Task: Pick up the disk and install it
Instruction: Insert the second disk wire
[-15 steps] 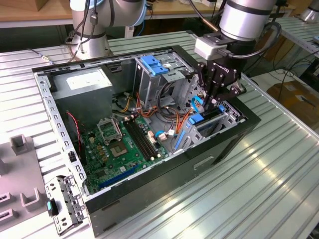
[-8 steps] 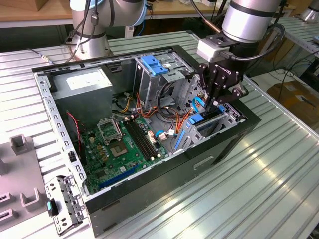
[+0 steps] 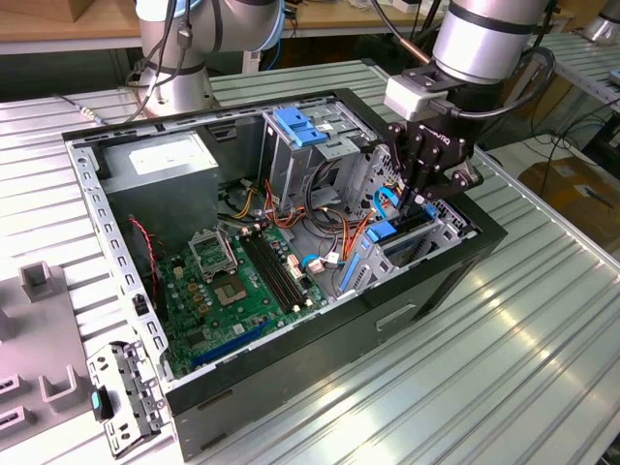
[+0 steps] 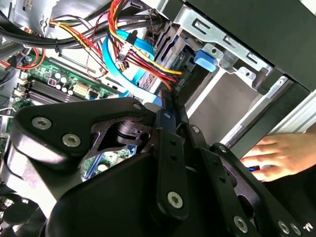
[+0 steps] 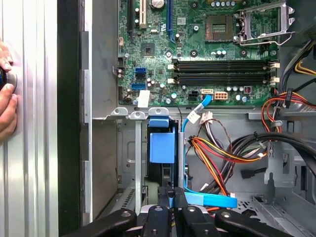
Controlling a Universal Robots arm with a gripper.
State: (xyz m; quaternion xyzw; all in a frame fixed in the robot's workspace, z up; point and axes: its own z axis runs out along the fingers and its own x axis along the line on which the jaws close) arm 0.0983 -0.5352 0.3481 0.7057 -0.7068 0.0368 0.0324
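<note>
Hanging over the open computer case (image 3: 291,242) in the exterior view, the black claw (image 3: 423,201) reaches down into the drive bay at the exterior view's right. Its fingers are drawn together on the disk (image 3: 405,235), which stands on edge in the bay with its blue rails showing. A green motherboard (image 3: 232,281), a grey power supply (image 3: 160,165) and a tall grey cage with a blue tab (image 3: 300,128) crowd the case, which rests on a ribbed metal bench (image 3: 504,358).

In the second wrist view, bundled red, yellow and orange wires (image 4: 133,44) and a flat blue cable (image 4: 123,69) hang beside the bay. A person's hand (image 4: 279,155) lies outside the case.

In the first wrist view, the disk's blue plastic end (image 5: 162,143) sits upright between metal bay walls, right above the claw's pinched fingers (image 5: 170,217). The wires lie just beside it.
</note>
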